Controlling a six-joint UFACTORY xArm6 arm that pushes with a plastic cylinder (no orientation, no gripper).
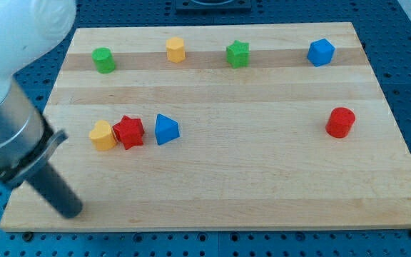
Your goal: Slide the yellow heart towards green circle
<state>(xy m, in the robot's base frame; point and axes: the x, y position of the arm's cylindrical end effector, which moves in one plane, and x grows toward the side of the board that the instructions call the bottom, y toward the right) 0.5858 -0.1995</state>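
Yellow heart (102,135): at the board's left side, touching the red star (129,132).
Green circle (104,60): near the view's top, straight above the heart, well apart.
My tip (72,210): below and left of the heart, not touching.
Claw: none, just a rod.
Blue block (166,129): just right of the star.

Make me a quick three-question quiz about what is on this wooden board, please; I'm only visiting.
1. True or false: the yellow heart touches the red star.
2. Which block lies nearest the green circle? A) yellow hexagon B) red cylinder C) blue triangle
3. Fill in: my tip sits toward the view's ____ from the heart.

Key: 1 true; 2 A; 3 bottom, slightly left.
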